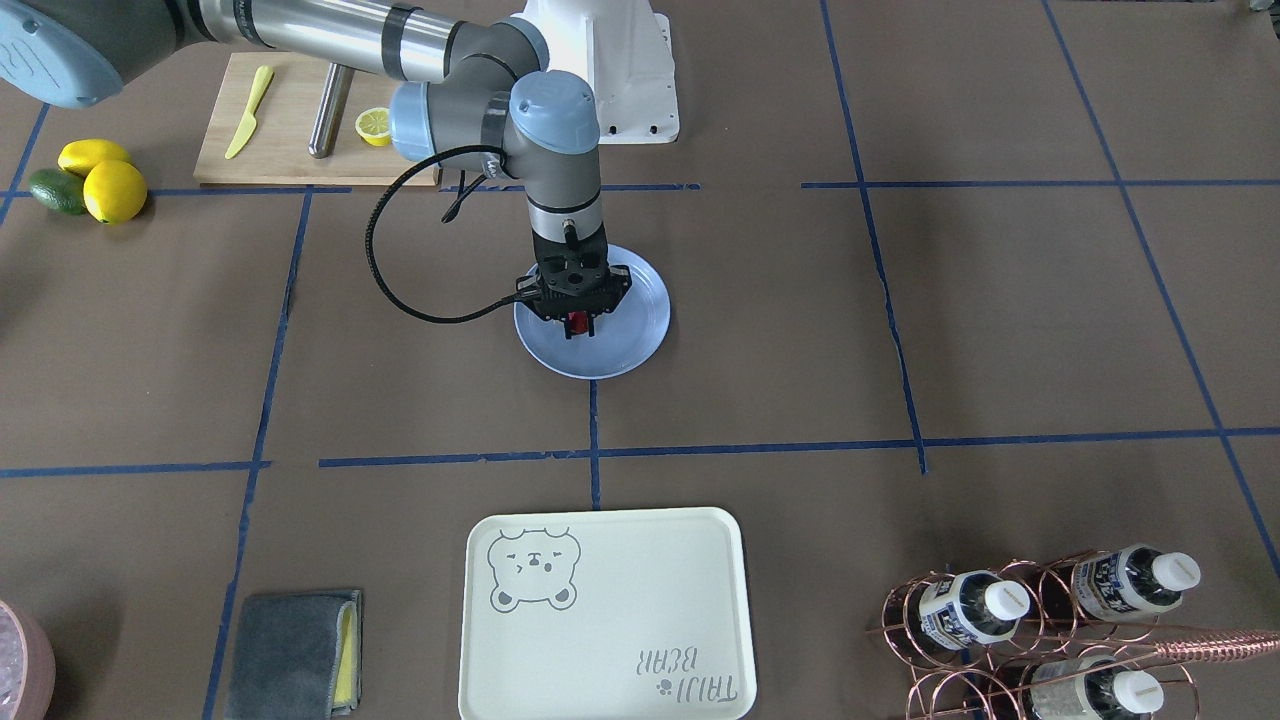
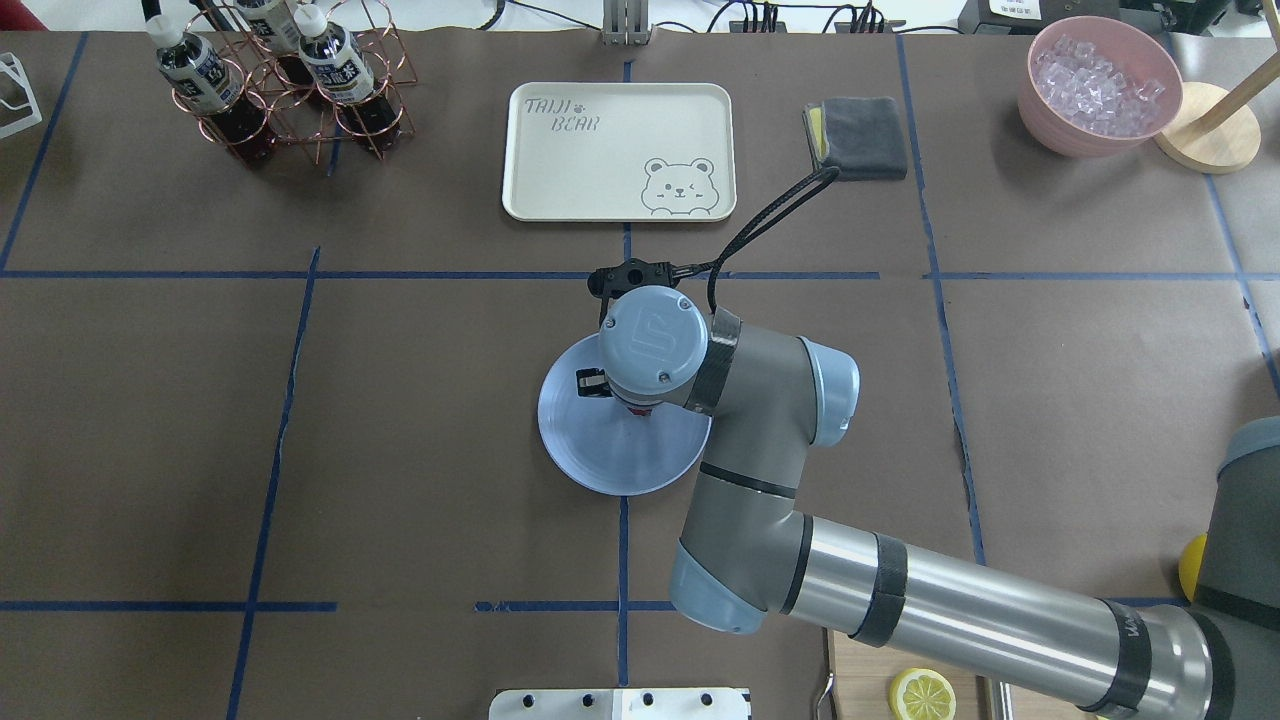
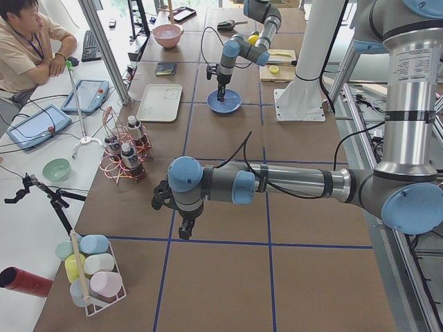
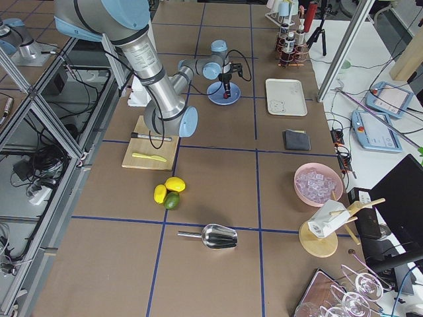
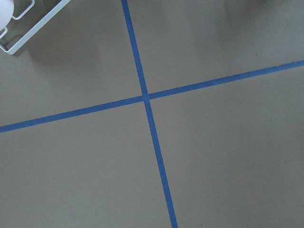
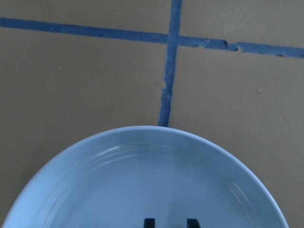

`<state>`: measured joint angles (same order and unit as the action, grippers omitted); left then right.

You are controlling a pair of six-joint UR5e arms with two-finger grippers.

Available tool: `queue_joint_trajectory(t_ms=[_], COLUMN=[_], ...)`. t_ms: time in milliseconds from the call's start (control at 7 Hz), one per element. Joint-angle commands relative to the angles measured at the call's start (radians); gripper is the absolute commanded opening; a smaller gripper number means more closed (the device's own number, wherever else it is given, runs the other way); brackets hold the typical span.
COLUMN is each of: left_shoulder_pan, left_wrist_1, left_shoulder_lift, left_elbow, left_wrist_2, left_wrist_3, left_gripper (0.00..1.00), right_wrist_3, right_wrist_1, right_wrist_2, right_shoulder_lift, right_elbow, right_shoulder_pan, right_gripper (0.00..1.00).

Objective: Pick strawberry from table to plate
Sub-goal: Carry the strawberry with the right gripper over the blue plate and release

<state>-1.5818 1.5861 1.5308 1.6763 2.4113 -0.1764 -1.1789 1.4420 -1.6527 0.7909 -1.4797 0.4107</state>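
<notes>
The light-blue plate lies mid-table on the brown paper table. My right gripper points straight down over the plate's centre, shut on the small red strawberry, which sits between the fingers just above the plate. In the overhead view the wrist hides most of the berry. The right wrist view shows only two dark fingertips at its bottom edge. My left gripper hangs low over bare table far off, seen only from the side; I cannot tell its state.
A cream bear tray lies beyond the plate. A cutting board with a yellow knife and half lemon, plus lemons and an avocado, are near the robot's base. A copper bottle rack and grey cloth are on the far side.
</notes>
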Motion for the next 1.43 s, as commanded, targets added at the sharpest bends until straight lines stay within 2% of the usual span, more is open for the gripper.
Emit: queue_joint_trajectory(t_ms=[0,286,429,571,857,1000,1286], left_shoulder_pan=[0.0,0.0,0.0,0.0,0.0,0.0,0.0], left_wrist_1=[0.0,0.0,0.0,0.0,0.0,0.0,0.0], left_shoulder_lift=[0.0,-0.001,-0.001,-0.001,-0.001,-0.001,-0.004], left_elbow=[-0.001,-0.003,-0.004,-0.006,-0.003,-0.003,-0.01], left_wrist_2=[0.002,0.002,0.002,0.002,0.0,-0.003,-0.011], left_wrist_3=[0.0,0.0,0.0,0.0,0.0,-0.006,-0.008], left_gripper=[1.0,1.0,1.0,1.0,1.0,1.0,1.0], right_wrist_3=[-0.013,-0.011,-0.011,-0.011,0.011,0.065,0.363], right_wrist_1=[0.023,0.029,0.029,0.028,0.029,0.026,0.014], right_wrist_2=[0.004,0.004,0.005,0.011,-0.014,-0.109,-0.287], right_shoulder_lift=[-0.015,-0.018,-0.025,-0.027,-0.016,-0.001,0.129], right_elbow=[0.002,0.002,0.002,-0.01,-0.037,-0.04,-0.085], right_shoulder_pan=[-0.021,-0.024,-0.024,-0.023,0.04,0.128,0.34], right_gripper=[0.0,0.0,0.93,1.0,1.0,1.0,1.0])
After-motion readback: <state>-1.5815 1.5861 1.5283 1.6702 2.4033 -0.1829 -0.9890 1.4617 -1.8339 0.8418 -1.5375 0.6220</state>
